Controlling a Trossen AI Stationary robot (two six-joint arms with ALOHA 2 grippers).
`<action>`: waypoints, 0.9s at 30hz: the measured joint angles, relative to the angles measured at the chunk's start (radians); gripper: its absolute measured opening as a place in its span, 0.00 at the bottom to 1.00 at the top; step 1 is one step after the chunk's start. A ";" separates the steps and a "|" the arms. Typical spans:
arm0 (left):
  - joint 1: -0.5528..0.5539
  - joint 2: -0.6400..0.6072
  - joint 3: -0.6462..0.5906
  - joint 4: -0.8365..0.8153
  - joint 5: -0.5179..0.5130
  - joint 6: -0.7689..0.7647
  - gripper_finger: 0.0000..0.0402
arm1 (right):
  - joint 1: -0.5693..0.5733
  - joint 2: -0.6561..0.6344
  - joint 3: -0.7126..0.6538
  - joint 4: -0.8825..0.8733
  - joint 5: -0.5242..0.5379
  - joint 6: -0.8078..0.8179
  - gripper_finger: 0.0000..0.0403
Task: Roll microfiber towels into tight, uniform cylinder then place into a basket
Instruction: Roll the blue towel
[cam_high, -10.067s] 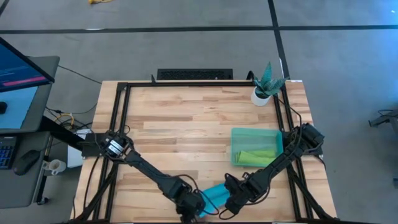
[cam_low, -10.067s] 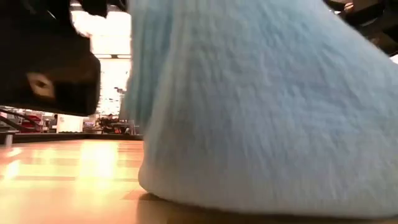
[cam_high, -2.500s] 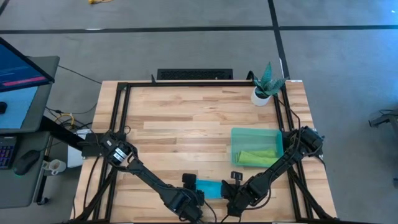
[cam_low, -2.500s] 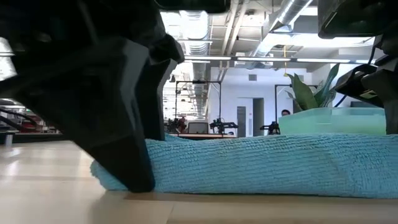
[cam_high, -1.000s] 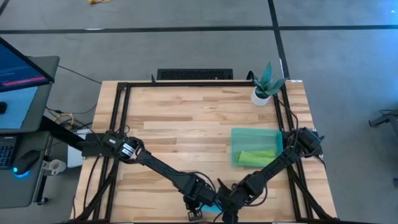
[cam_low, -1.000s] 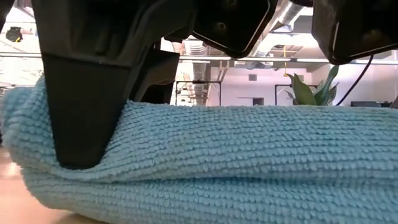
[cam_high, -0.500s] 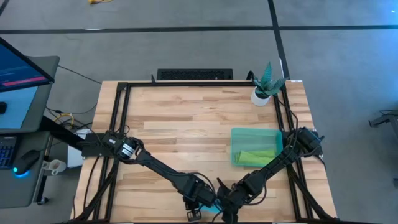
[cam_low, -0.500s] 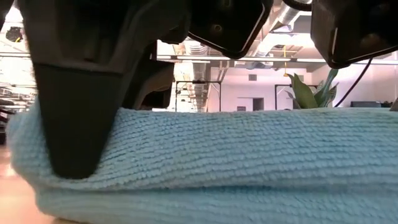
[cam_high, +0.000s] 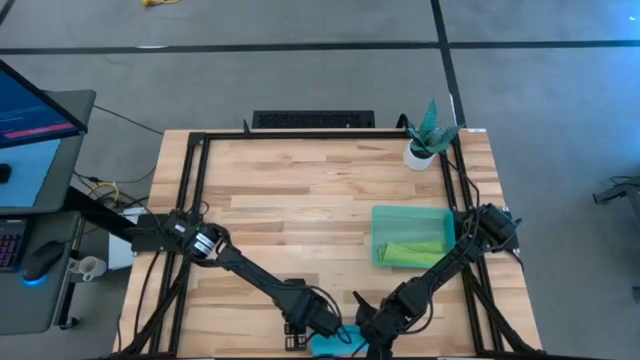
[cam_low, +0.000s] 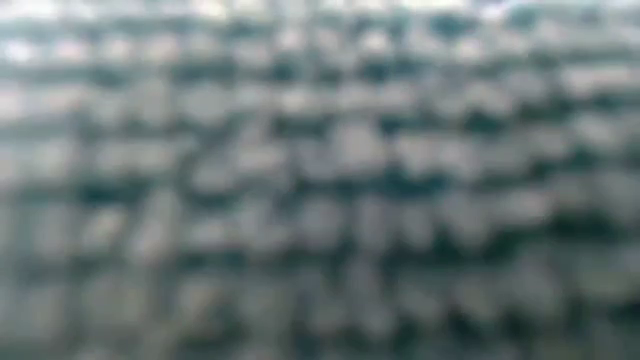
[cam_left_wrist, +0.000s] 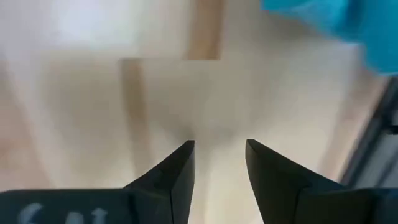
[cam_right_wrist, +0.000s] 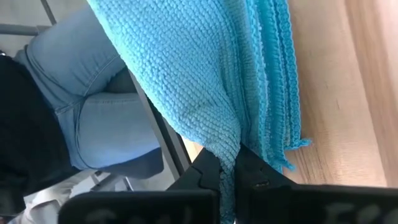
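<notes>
Where towel (cam_low: 320, 180) blocks: low view.

**Both arms low at the bottom centre of the high view**

The left arm runs from its base at mid-left diagonally down to the bottom centre, where the left gripper (cam_high: 318, 328) sits; in its wrist view its two dark fingers (cam_left_wrist: 175, 173) stand a small gap apart with nothing between them. The right arm slants from its base at mid-right down to the right gripper (cam_high: 372, 332), whose fingers (cam_right_wrist: 205, 175) are pinched on the turquoise towel (cam_right_wrist: 211, 81).
</notes>
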 joint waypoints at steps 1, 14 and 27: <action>-0.006 0.000 0.000 -0.014 -0.018 0.000 0.33 | 0.000 0.000 0.000 0.000 0.004 0.000 0.06; -0.227 0.000 0.088 0.031 -0.425 0.060 0.32 | -0.008 0.003 -0.003 0.116 0.064 -0.002 0.06; -0.281 -0.002 0.091 0.219 -0.476 0.247 0.32 | -0.054 0.005 -0.003 0.149 0.077 0.016 0.06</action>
